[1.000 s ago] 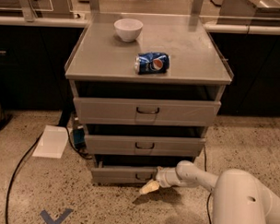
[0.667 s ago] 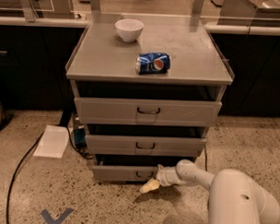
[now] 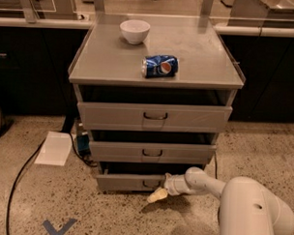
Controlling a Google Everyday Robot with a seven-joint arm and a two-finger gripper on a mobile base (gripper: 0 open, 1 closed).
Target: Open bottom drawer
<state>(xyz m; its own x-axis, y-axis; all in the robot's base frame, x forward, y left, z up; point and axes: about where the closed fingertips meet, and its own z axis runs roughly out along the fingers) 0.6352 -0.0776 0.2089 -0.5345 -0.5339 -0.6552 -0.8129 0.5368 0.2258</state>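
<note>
- We see the pincer [image 3: 158, 196] low at the front of the bottom drawer [image 3: 130, 181], just beside its handle [image 3: 150, 183]; it is fully open
- The drawer sits lowest of three, protruding slightly

Robot arm [image 3: 250, 210]: glossy white, thick rounded shell in the lower right of the frame, two small dark dots on its side, narrowing to a slimmer white link. Gripper [image 3: 158, 196]: lower centre, short cream-yellow tapered tip on a white ribbed wrist.
</note>
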